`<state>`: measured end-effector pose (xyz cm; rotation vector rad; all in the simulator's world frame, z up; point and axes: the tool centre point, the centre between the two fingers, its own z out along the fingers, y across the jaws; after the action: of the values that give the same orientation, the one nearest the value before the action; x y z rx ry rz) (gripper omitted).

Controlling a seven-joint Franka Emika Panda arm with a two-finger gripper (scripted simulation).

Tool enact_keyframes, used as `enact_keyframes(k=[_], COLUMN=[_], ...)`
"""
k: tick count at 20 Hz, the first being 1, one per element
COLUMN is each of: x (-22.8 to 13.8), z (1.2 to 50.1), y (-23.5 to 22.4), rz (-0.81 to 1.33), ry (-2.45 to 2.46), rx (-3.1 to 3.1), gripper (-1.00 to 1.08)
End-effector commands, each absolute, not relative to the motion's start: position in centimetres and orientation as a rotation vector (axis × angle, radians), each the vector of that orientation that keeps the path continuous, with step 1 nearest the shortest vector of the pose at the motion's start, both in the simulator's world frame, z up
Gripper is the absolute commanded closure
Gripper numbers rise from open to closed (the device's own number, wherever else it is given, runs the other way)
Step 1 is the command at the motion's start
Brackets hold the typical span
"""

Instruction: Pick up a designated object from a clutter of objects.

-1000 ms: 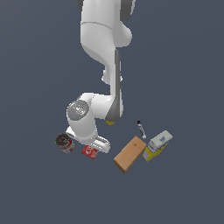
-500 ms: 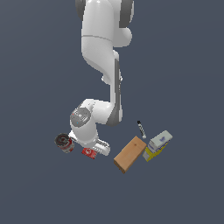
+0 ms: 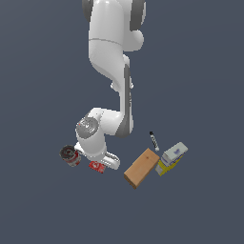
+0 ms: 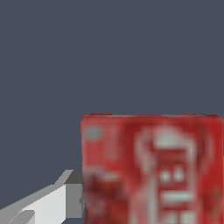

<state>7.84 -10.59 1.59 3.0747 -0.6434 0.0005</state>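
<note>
Exterior view: Panda arm [image 3: 112, 62] bent low over the clutter, wrist down at the worktop [image 3: 43, 71], gripper [image 3: 101, 163] right at the red box [image 3: 97, 166]. Largest loose item, tan box [image 3: 141, 167], flat on the worktop toward the exterior view's right, well apart from the gripper. White-yellow carton [image 3: 172, 157] just beside the tan box, further to the exterior view's right. Red-grey can [image 3: 70, 155] near the red box on the exterior view's left, apart from it. Red box small, flat, white lettering, half hidden under the wrist, apparently on the worktop, not lifted. Black-white marker [image 3: 153, 140] above the tan box in the picture, apart from everything else. No yellow cup made out for certain.

Wrist view: red box [image 4: 153, 168] filling the lower part of the frame, very close, blurred print. One pale finger [image 4: 48, 203] visible alongside the box edge, touching or nearly so; other finger out of frame. Cannot tell whether the jaws are apart, together or clamped on the box.

Progress, as a judgement: approach and descent to the right object look done, correct target lined up. Left: confirm closure on the red box, then lift clear without nudging the can. No sign of lift yet.
</note>
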Motion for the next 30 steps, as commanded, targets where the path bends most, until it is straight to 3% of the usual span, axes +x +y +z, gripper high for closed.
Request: enact_keyframes(k=[1, 14, 30], x=[7.8, 6.2, 0.5], z=[1.6, 5.1, 17.9], y=[-10.6, -11.1, -13.3], rz=[0.001, 0.001, 0.000], ry=[-0.643, -0.643, -0.645], rx=[3.075, 3.075, 3.077], gripper=[1.08, 1.08, 1.08])
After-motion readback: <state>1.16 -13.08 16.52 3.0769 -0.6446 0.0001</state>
